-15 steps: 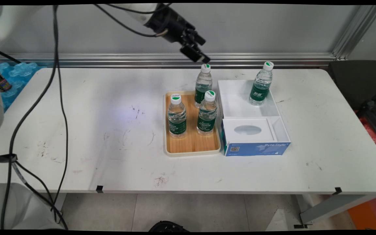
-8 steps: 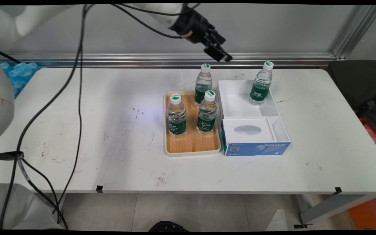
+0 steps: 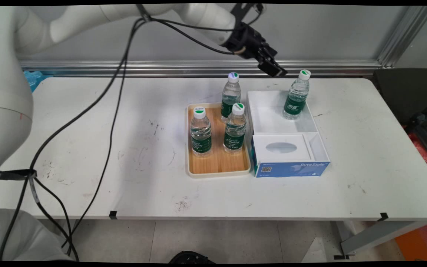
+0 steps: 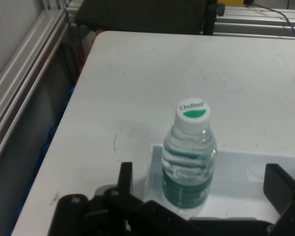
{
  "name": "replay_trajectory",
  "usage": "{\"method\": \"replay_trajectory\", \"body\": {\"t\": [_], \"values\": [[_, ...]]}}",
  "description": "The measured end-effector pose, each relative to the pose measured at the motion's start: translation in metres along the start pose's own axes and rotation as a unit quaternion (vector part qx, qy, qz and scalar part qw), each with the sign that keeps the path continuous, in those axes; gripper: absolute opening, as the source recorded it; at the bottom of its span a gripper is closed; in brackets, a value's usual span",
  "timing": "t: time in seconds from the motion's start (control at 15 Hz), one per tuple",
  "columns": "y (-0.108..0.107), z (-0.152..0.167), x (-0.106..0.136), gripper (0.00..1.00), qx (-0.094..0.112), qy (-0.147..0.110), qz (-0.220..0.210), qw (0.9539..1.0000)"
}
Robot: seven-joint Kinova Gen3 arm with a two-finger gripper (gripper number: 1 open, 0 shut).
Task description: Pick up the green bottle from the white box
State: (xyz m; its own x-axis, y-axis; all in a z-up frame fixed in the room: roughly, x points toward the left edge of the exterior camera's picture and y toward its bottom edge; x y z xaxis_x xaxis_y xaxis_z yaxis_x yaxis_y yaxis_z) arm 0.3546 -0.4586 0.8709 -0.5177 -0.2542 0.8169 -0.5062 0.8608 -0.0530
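Looking from the desk's (image 3: 87,148) near edge outward, I find the blue-fronted white box (image 3: 289,168) first, just right of the wooden tray (image 3: 217,163) and touching or nearly touching it; three bottles stand upright on the tray, two in its middle and one at its far edge; in the box's far compartment, toward its far right corner, stands the lone bottle (image 3: 296,95), upright, long axis vertical, white cap on top. I hang above and beyond all this, near the desk's far edge; my gripper (image 3: 275,71) is spread wide and holds nothing, its two fingers (image 4: 281,187) standing well apart in the hand view, with the lone bottle (image 4: 189,157) showing between them. That bottle lies ahead of me, lower and to the picture's right in the main view, apart from my fingertips; I touch nothing.
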Motion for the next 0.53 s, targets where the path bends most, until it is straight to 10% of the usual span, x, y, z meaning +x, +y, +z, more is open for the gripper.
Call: {"method": "replay_trajectory", "body": {"t": [0.53], "values": [[0.001, 0.058, -0.006, 1.00, -0.001, 0.011, -0.012, 0.9999]]}}
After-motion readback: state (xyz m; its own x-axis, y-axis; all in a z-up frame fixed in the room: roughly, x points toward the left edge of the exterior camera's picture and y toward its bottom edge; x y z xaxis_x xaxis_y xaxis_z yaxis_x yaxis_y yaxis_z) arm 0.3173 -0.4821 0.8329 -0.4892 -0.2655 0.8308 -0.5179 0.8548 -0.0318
